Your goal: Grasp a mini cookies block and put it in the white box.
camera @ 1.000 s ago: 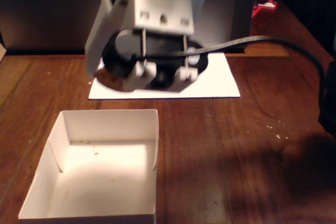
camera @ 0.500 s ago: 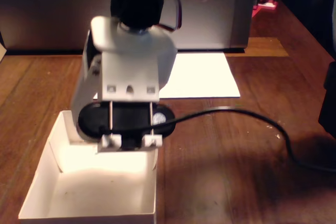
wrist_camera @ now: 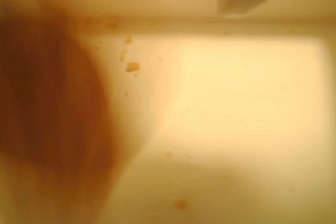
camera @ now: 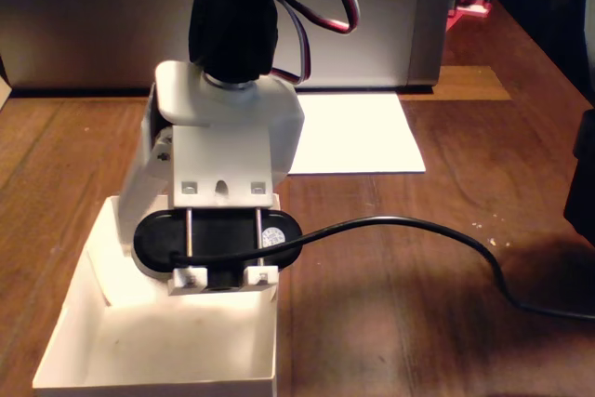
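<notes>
Crumbs (wrist_camera: 132, 67) lie scattered on the pale floor of the white box (wrist_camera: 247, 108) in the wrist view, which is blurred and very close. A large golden-brown mass fills the side left of the crumbs; it is probably the mini cookies block (wrist_camera: 47, 93), held right against the lens, though the blur keeps that a guess. A grey shape at the top edge, above the box floor, may be part of the end effector, but nothing shows whether its fingers are apart or together.

In the fixed view the arm's white wrist housing (camera: 228, 151) and black camera mount (camera: 218, 239) hang over the far half of the white box (camera: 158, 360), hiding part of the end effector and the cookie entirely. A white paper sheet (camera: 358, 137) lies on the wooden tabletop (camera: 418, 304) beyond the box; a black cable (camera: 418, 230) trails to the right of it.

Risk: if released near the far wall, the cookie could catch the rim or bounce out; a crumbly cookie could also break.
</notes>
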Available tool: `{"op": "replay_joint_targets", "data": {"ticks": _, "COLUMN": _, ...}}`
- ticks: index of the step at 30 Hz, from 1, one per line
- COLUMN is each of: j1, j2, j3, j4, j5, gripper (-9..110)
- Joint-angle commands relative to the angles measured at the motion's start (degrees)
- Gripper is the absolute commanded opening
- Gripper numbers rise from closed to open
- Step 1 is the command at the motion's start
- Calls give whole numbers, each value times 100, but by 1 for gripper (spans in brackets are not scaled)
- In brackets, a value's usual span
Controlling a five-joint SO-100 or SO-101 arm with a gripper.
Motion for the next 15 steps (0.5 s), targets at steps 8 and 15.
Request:
{"op": "replay_joint_targets", "data": {"ticks": 8, "j1": 229, "j2": 334, "j3": -633, "j4": 0, "j5": -70, "gripper": 23}}
{"op": "replay_joint_targets", "data": {"ticks": 15, "j1": 580, "j2": 853, "j3": -642, "j4": 369, "j5": -105, "gripper": 0}}
